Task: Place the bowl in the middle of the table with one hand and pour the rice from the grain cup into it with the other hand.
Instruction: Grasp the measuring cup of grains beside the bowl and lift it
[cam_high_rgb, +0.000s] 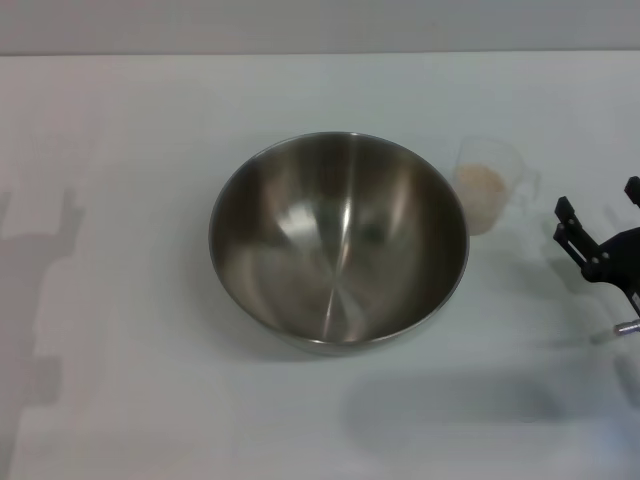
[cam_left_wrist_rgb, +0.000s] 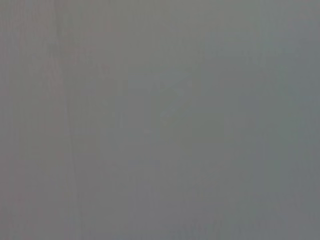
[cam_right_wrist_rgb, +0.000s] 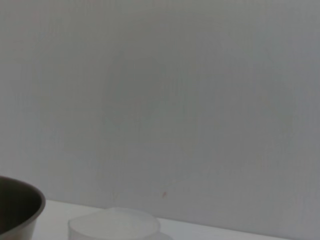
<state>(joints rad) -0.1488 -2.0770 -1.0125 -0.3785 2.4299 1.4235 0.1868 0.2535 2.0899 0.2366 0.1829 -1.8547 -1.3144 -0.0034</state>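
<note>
The steel bowl stands upright and empty at the middle of the white table. Just right of its far rim is the clear grain cup, holding pale beige rice. My right gripper hovers at the right edge, to the right of the cup and apart from it, open with nothing between its black fingers. The right wrist view catches the bowl's rim and the cup's rim along its bottom border. My left gripper is out of view, and the left wrist view shows only a plain grey surface.
A soft shadow of an arm falls on the table's left side. A pale wall rises behind the table's far edge.
</note>
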